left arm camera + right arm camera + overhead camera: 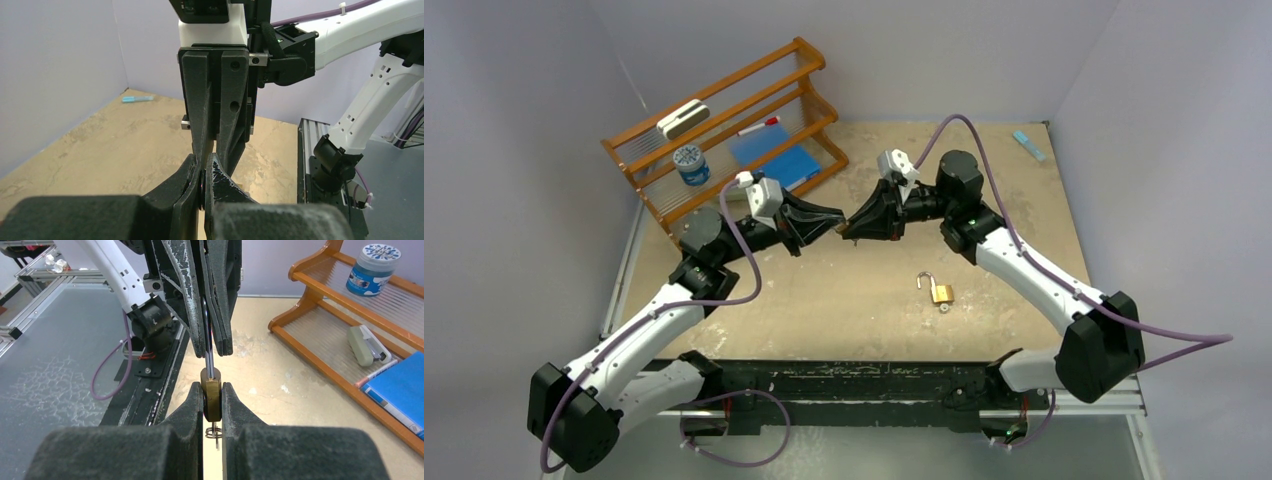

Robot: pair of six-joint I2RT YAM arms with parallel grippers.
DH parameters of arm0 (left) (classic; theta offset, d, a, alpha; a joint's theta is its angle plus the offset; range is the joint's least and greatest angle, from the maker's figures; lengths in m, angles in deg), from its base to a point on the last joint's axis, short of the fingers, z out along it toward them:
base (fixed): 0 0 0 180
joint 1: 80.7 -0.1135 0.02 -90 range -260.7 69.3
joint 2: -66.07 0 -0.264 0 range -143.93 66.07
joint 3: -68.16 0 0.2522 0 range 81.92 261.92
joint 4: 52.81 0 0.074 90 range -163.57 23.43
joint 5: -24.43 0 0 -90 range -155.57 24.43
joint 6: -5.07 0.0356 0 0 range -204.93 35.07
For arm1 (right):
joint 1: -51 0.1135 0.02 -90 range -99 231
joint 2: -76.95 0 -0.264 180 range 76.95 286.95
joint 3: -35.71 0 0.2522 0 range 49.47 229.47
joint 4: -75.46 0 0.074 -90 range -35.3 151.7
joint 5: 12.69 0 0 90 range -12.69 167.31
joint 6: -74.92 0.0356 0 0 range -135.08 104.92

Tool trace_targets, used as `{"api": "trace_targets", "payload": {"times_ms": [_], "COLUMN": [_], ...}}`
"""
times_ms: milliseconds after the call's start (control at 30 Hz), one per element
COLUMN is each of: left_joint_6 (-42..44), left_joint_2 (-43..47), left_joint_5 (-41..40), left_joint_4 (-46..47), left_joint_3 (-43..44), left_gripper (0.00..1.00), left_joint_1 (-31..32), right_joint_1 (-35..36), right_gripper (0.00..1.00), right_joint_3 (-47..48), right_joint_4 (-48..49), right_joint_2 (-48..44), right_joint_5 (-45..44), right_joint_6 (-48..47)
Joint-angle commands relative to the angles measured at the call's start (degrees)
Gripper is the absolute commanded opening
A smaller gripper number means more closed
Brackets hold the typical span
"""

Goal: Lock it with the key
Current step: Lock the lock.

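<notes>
Pinching a brass padlock narrowly in the right gripper, with a wire ring at its six o'clock. Clamping its steel shackle, at twelve o'clock, in the closed left gripper. Seeing a second padlock, shackle open, on the table at five o'clock from the meeting grippers.

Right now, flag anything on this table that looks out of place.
An open padlock lies loose on the table, though the right gripper is shut on a brass padlock whose shackle the left gripper pinches. The wooden rack sits skewed across the far left corner.
</notes>
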Motion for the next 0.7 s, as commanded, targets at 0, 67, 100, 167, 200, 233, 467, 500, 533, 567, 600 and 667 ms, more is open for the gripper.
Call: {"api": "trace_targets", "payload": {"times_ms": [0, 67, 100, 167, 200, 233, 467, 500, 533, 567, 600, 667], "left_joint_6": [3.91, 3.91, 3.93, 3.93, 3.88, 3.78, 3.66, 3.6, 3.51, 3.43, 3.32, 2.8], "left_joint_2": [1.04, 1.37, 1.46, 1.64, 1.67, 1.71, 2.04, 1.97, 1.86, 1.53, 1.16, 0.05], "left_joint_5": [-4.21, -4.15, -4.13, -4.01, -4.04, -3.98, -3.45, -3.12, -2.51, -1.91, -0.69, 1.86], "left_joint_4": [0.29, 0.36, 0.38, 0.46, 0.59, 0.76, 0.63, 0.58, 0.7, 0.73, 0.75, 0.7], "left_joint_3": [-0.64, -0.62, -0.64, -0.68, -0.7, -0.69, -0.82, -0.82, -0.74, -0.64, -0.46, -0.06], "left_gripper": [0.0, 0.0, 0.0, 0.0, 0.0, 0.0, 0.0, 0.0, 0.0, 0.0, 0.0, 0.0], "left_joint_1": [-0.39, -0.39, -0.39, -0.4, -0.44, -0.4, -0.39, -0.39, -0.39, -0.39, -0.39, -0.39], "right_joint_1": [-3.43, -4.32, -4.65, -5.14, -5.27, -5.25, -7.0, -7.46, -7.67, -7.82, -7.84, -7.92], "right_gripper": [0.0, 0.0, 0.0, 0.0, 0.0, 0.0, 0.0, 0.0, 0.0, 0.0, 0.0, 0.0], "right_joint_3": [-2.54, -3.29, -3.57, -3.91, -4.0, -4.07, -4.31, -4.5, -4.43, -4.14, -3.67, -2.72], "right_joint_4": [4.72, 4.58, 4.43, 4.07, 3.97, 3.94, 3.47, 3.43, 3.41, 3.38, 3.01, 1.97], "right_joint_2": [-3.75, -4.71, -5.1, -5.45, -5.54, -5.43, -6.94, -7.42, -7.74, -7.76, -7.64, -7.18], "right_joint_5": [0.61, 0.52, 0.52, 0.52, 0.59, 0.68, 0.57, 0.38, 0.34, 0.6, 1.11, 2.14], "right_joint_6": [3.6, 3.65, 3.59, 3.42, 3.38, 3.39, 3.09, 2.97, 2.95, 2.95, 2.93, 2.87]}}
